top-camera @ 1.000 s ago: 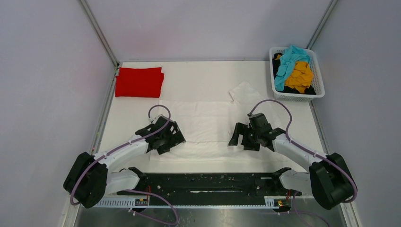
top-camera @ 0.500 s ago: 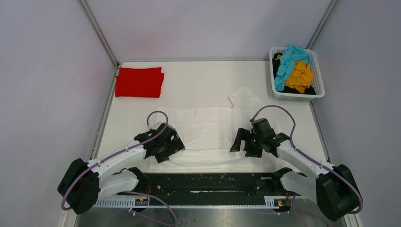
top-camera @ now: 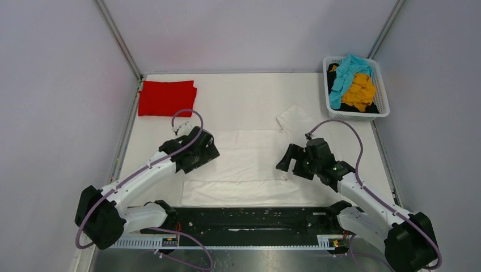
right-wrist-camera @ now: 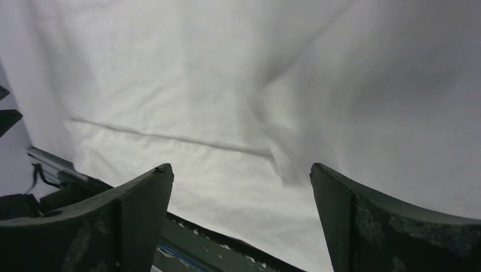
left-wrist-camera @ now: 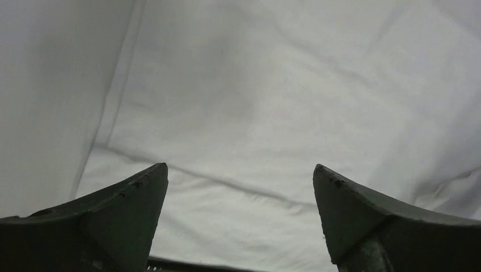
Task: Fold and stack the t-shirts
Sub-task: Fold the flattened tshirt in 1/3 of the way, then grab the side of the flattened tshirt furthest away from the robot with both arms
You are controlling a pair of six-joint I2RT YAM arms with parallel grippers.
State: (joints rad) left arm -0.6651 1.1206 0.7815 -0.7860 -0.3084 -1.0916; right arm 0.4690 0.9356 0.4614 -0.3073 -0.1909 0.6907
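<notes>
A large white t-shirt (top-camera: 244,161) lies flat mid-table, with one layer folded over a wider strip at the near edge and a sleeve (top-camera: 294,118) sticking out at the far right. My left gripper (top-camera: 205,154) is open and empty over the shirt's left part (left-wrist-camera: 255,85). My right gripper (top-camera: 287,164) is open and empty over its right part (right-wrist-camera: 198,73). A folded red t-shirt (top-camera: 167,97) lies at the far left. Teal (top-camera: 346,71), mustard-yellow (top-camera: 360,90) and black (top-camera: 370,107) t-shirts sit crumpled in the basket.
The white lattice basket (top-camera: 357,117) stands at the far right corner. A black rail (top-camera: 249,218) runs along the near table edge, also seen in the right wrist view (right-wrist-camera: 198,232). Grey walls close in the table on three sides.
Both grippers dipped toward the near edge, then drew back toward the far side; the left moved farthest. The white shirt now lies a little nearer the front edge.
</notes>
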